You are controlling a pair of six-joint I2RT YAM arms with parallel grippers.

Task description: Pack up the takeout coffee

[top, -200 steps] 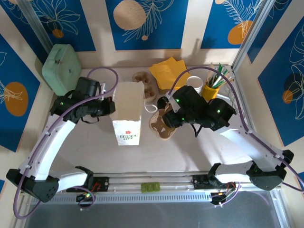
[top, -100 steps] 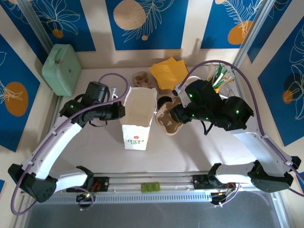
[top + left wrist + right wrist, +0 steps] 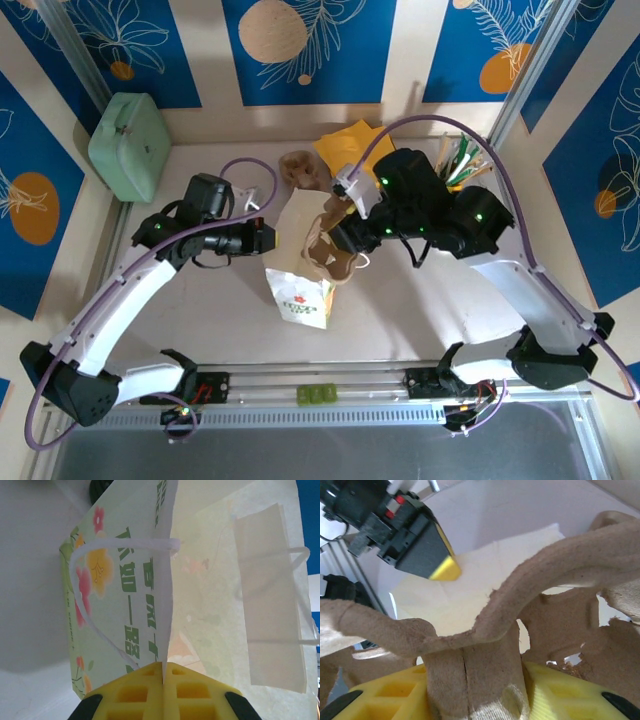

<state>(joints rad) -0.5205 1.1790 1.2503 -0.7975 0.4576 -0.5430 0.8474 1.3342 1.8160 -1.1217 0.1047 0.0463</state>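
Rough pulp carrier [image 3: 560, 575], smooth paper bag [image 3: 210, 580]

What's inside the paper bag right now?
The pulp carrier, held by the right gripper, is over the mouth of the paper bag. From the left wrist, the inner wall has a pasted paper patch. The bag's bottom is hidden by the carrier and walls.

Top camera: overhead from near edge, whole table [image 3: 420, 310]. Wrist cameras: close, facing paper bag [image 3: 215, 580], shared by all.
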